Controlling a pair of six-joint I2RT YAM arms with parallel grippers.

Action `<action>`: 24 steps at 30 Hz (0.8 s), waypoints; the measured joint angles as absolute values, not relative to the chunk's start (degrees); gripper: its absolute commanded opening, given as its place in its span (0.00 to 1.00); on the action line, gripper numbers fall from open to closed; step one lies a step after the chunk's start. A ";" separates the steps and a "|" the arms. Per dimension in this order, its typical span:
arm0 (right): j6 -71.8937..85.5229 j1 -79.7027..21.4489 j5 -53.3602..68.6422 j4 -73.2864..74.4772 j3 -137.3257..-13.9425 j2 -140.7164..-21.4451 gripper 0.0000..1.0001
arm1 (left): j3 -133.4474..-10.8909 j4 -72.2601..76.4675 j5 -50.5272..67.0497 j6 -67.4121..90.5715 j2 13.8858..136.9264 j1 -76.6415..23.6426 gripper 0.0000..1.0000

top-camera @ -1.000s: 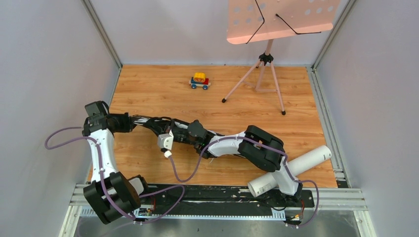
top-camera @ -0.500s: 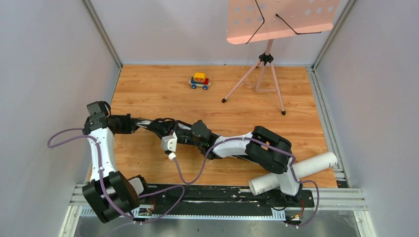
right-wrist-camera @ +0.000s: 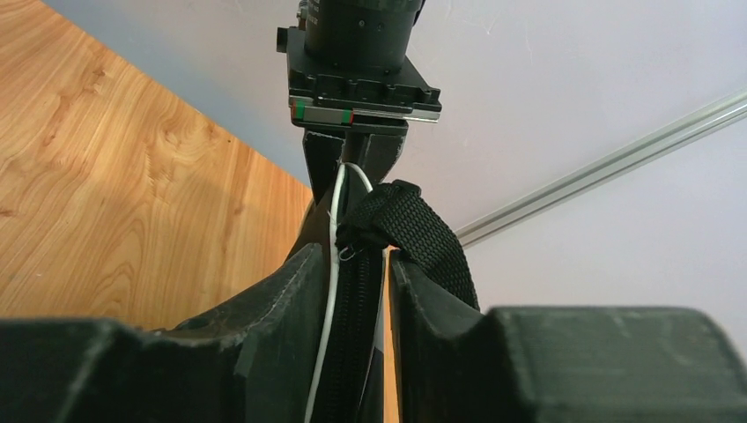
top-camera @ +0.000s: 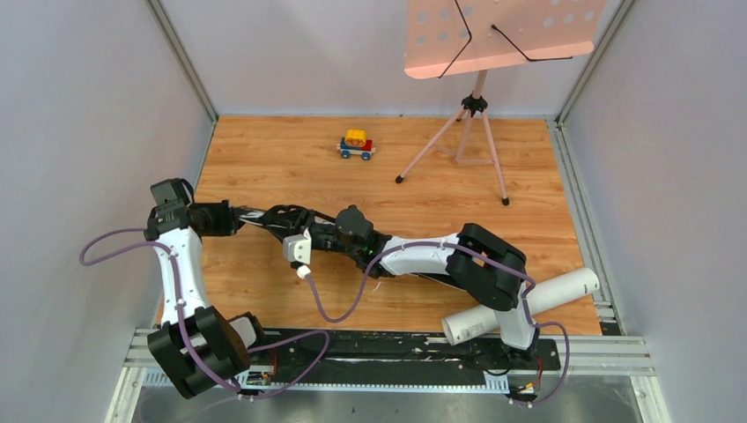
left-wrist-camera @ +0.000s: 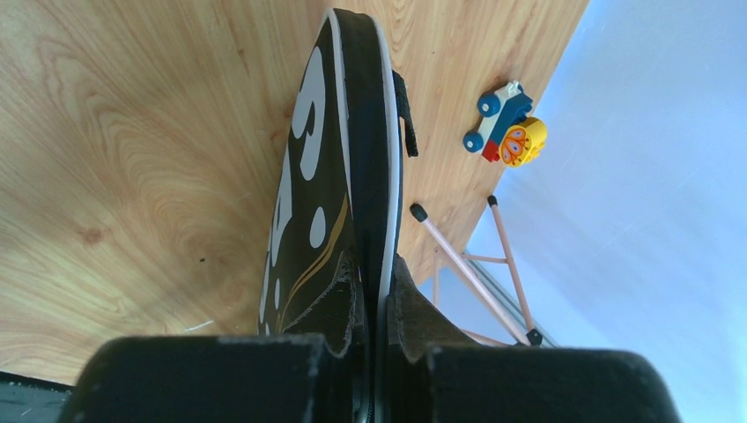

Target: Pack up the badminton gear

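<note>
The long black bag (top-camera: 275, 217) stands on edge on the wooden floor between my two grippers, mostly hidden under the arms. My left gripper (top-camera: 247, 216) is shut on the bag's end; in the left wrist view both pads pinch its white-piped rim (left-wrist-camera: 374, 273) and white lettering runs along the bag (left-wrist-camera: 308, 115). My right gripper (right-wrist-camera: 352, 256) straddles the zipper edge (right-wrist-camera: 352, 317) and the webbing strap (right-wrist-camera: 414, 225), with a sliver of floor showing beside the right finger. The white tube (top-camera: 528, 302) lies at the near right. Rackets and shuttlecocks are out of view.
A small toy car (top-camera: 357, 145) sits at the back of the floor. The pink music stand (top-camera: 476, 106) stands at the back right on tripod legs (left-wrist-camera: 467, 264). Grey walls close in on three sides, and a metal rail (top-camera: 396, 345) runs along the near edge.
My right gripper's jaws have spread apart around the bag's zipper edge. The right arm's elbow has shifted rightward. The left gripper keeps its hold on the bag.
</note>
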State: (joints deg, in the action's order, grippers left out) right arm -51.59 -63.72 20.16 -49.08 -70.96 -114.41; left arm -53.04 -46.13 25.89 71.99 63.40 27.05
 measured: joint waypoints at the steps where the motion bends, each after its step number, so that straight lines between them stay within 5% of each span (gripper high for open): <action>1: -51.77 -63.75 20.25 -48.77 -71.18 -114.45 0.46 | -53.04 -46.09 25.96 72.01 63.40 27.05 0.00; 5: -53.12 -64.16 20.43 -48.07 -72.40 -115.15 0.50 | -52.95 -45.95 26.09 72.07 63.40 27.05 0.00; 10: -55.77 -65.10 20.71 -46.33 -73.82 -116.27 0.27 | -52.93 -45.67 26.24 72.03 63.42 27.05 0.00; 24: -57.45 -65.19 20.40 -46.54 -73.87 -116.40 0.00 | -52.90 -45.15 27.14 71.92 64.03 27.11 0.00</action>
State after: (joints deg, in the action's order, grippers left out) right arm -57.45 -65.19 20.40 -46.54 -73.87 -116.40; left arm -52.90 -45.15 27.14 71.92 64.03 27.11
